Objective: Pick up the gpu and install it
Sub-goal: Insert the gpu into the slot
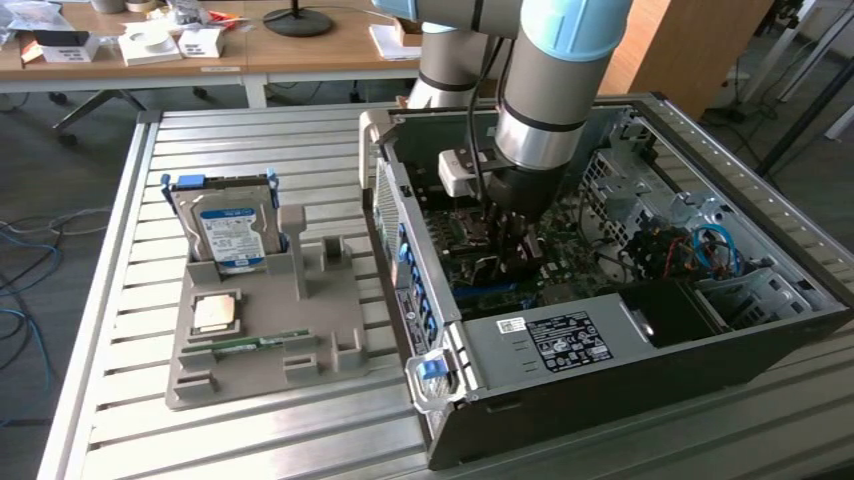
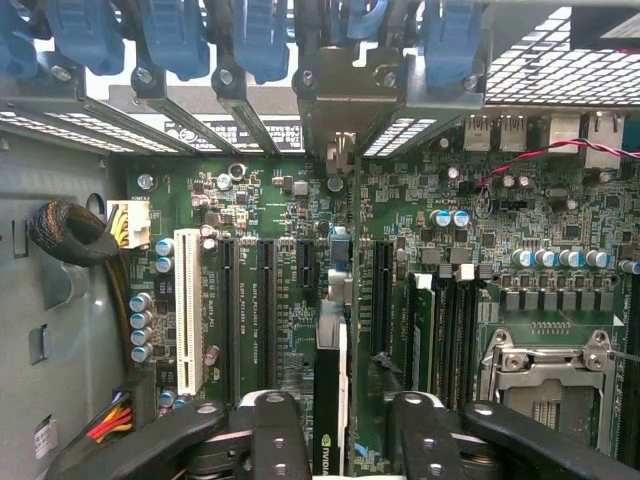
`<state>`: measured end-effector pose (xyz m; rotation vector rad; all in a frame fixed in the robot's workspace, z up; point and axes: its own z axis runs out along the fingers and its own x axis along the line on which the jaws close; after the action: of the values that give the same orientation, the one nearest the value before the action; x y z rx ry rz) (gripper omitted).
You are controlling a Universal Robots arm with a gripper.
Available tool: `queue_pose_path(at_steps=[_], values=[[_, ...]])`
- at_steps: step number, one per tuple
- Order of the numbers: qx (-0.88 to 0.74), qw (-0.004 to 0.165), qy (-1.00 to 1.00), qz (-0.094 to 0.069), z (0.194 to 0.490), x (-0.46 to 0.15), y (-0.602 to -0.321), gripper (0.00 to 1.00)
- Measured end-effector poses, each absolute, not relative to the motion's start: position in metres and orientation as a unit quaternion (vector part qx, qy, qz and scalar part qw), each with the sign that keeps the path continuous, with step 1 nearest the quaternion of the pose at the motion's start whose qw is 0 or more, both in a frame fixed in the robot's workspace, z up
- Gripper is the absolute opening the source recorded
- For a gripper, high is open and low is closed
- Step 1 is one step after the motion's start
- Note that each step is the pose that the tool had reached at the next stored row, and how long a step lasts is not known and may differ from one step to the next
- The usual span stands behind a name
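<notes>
The gpu (image 2: 328,400) stands edge-on in a black slot of the green motherboard (image 2: 260,200), seen as a thin dark card with a white strip along one side. Its metal bracket (image 2: 345,110) lines up with the rear slot openings. My gripper (image 2: 345,425) straddles the card from above. Its two black fingers (image 2: 275,435) stand apart from the card, with a small gap on each side. In the exterior view my gripper (image 1: 514,225) reaches down inside the open computer case (image 1: 641,400), over the motherboard.
On the slatted table a grey fixture (image 1: 334,340) holds a silver blue-labelled hard drive (image 1: 230,232), a square chip (image 1: 214,313) and a green memory stick (image 1: 247,345). Beside the card are a white slot (image 2: 187,310), memory slots and the processor socket (image 2: 548,375). Cables (image 2: 70,235) lie by the case wall.
</notes>
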<state>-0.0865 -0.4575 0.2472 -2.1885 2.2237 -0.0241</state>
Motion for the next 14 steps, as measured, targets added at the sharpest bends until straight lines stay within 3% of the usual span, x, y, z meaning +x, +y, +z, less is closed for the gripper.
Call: queue_pose_path(at_steps=[14], values=[[-0.701,0.011,0.713,-0.008,0.262,-0.087,-0.457,0.4]])
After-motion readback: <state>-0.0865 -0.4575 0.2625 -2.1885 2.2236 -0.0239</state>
